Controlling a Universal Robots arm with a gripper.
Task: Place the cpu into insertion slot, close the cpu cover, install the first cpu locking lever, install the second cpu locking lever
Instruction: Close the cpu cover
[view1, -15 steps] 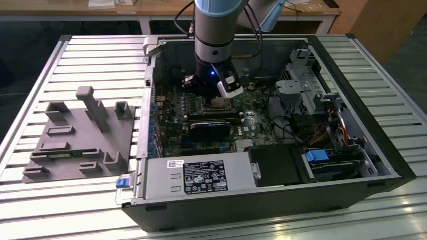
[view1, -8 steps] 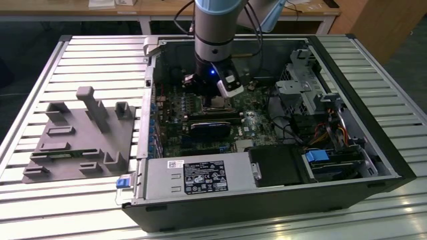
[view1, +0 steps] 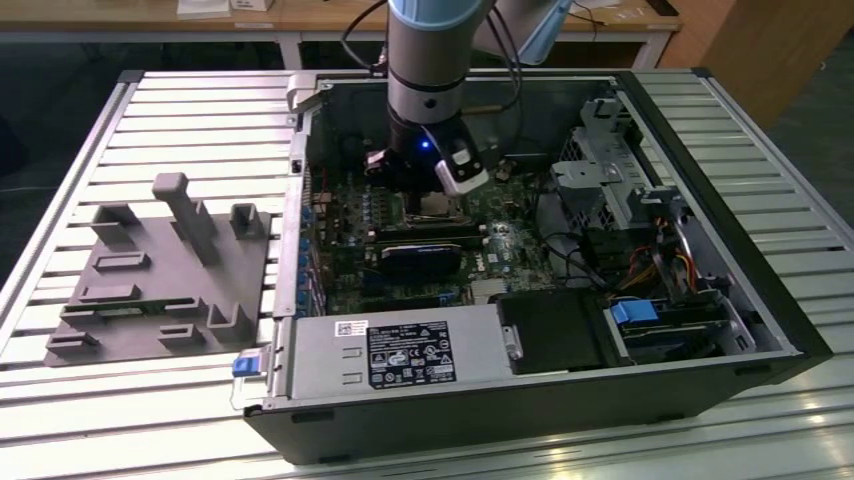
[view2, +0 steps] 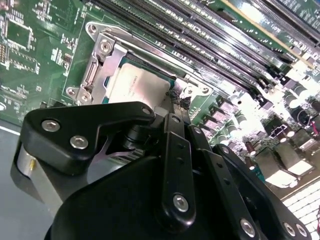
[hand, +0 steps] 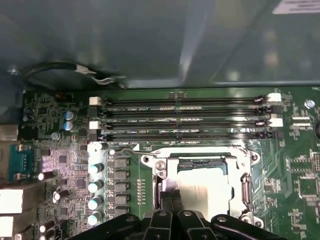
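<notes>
Where the grey-and-blue robot arm (view1: 427, 60) reaches down into the open black computer case (view1: 747, 330), its black tool (view1: 430, 200) is held over the green motherboard (hand: 300, 190), at one corner of the small square insertion slot (hand: 147, 160) with the silver metal rim. In the first wrist view the tool's fingertips (hand: 165, 200) are seen pressed together, with no gap between them; whether something thin is pinched cannot be told. The flat silver-grey cpu (view2: 135, 85) is seated in the insertion slot, and faint print on its top cannot be made out. It is framed by the thin silver metal cpu cover (hand: 200, 159); whether that frame is fully down cannot be told. Long black memory slots (hand: 180, 112) run just beside the socket. A white-and-black printed label (view1: 407, 355) is carried on the silver power supply box. A grey moulded fixture (view1: 160, 270) is set on the slatted metal tabletop (view1: 174, 110), beside the case.
</notes>
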